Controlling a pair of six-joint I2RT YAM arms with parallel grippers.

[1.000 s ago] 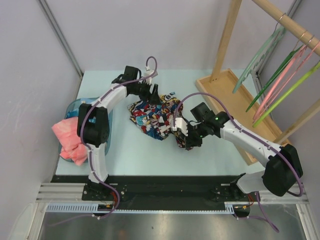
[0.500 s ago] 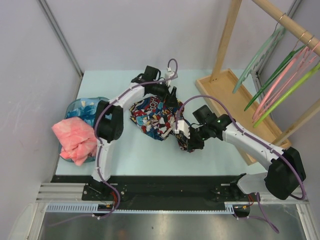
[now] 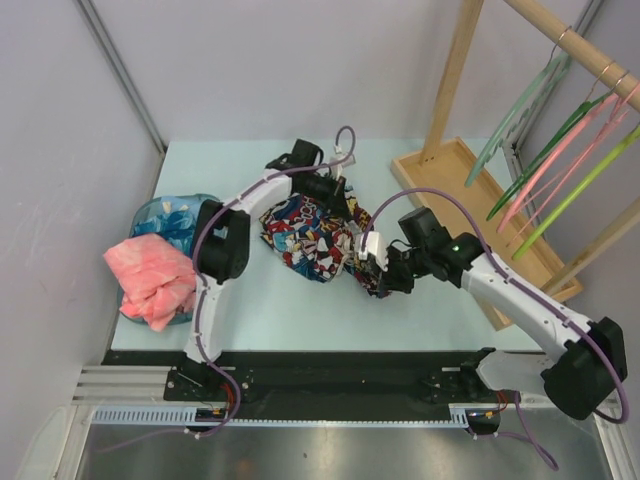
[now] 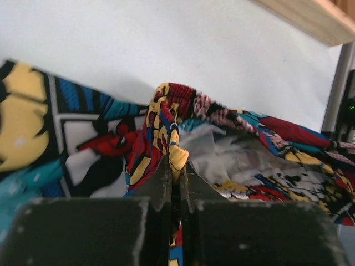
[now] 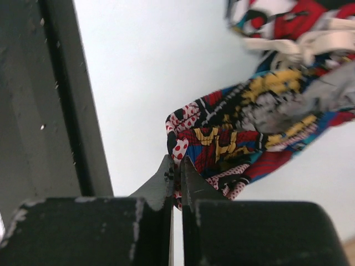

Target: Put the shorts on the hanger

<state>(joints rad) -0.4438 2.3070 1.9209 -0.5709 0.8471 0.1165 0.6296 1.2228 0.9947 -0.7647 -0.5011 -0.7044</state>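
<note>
The comic-print shorts [image 3: 310,235] lie bunched in the middle of the pale table. My left gripper [image 3: 345,208] is at their far right edge, shut on a fold of the waistband [image 4: 166,119]. At the near right corner of the shorts, my right gripper [image 3: 368,268] is shut on a pinch of the fabric [image 5: 213,144]. The lime hanger [image 3: 575,185] hangs from the wooden rail at the upper right, apart from both grippers.
A wooden rack with a tray base [image 3: 480,215] stands at the right, its rail [image 3: 575,45] holding dark green and pink hangers beside the lime one. A pink cloth [image 3: 150,280] spills over a blue basket [image 3: 170,215] at the left edge.
My left gripper swung right across the shorts to their far right edge and closed on the waistband. My right gripper kept its hold and shifted slightly right and toward the back.
</note>
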